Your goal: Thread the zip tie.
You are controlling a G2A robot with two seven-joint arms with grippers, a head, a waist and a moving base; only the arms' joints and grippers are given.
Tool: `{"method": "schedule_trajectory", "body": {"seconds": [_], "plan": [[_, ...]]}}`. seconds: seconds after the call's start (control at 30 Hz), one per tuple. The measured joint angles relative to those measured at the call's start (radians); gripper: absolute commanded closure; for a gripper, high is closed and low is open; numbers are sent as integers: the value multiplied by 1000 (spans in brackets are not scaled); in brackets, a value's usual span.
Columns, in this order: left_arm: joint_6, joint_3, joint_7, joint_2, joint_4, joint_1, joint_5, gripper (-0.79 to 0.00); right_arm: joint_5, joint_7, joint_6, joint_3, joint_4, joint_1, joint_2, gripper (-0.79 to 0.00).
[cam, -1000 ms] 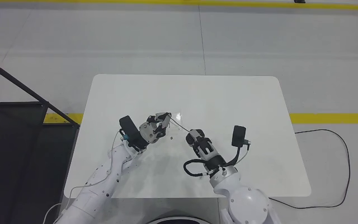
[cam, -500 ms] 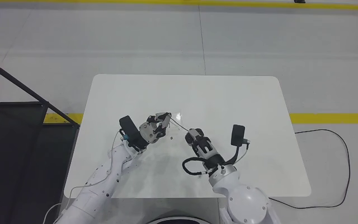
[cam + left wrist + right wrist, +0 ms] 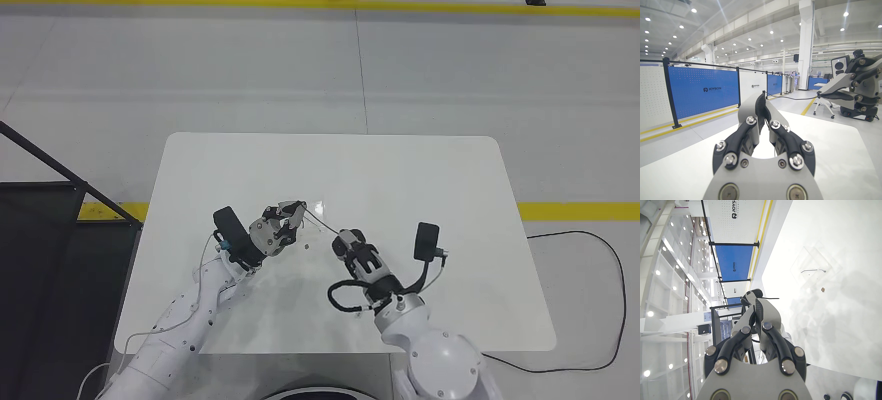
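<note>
White table (image 3: 420, 180) lies beneath both arms. Pinched tight on one end of the zip tie (image 3: 791, 98) is the left gripper (image 3: 763, 97); the right gripper (image 3: 755, 303), at four o'clock from it in the top view, clamps the other end. The tie spans the air between them. It looks light, thin, springy and slick, so a hold close to the tip should aim best.

Table (image 3: 420, 180) white. Zip tie (image 3: 772, 298) black. Left tool (image 3: 763, 94) grey, black ribbed pads (image 3: 760, 106). Floor stripe (image 3: 580, 211) yellow.
</note>
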Motion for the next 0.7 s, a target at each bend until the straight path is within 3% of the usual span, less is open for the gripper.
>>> {"method": "schedule_trajectory", "body": {"seconds": [0.7], "plan": [[0, 0, 0, 0, 0, 0, 0, 0, -8, 4, 25, -11, 4, 21, -4, 0]]}}
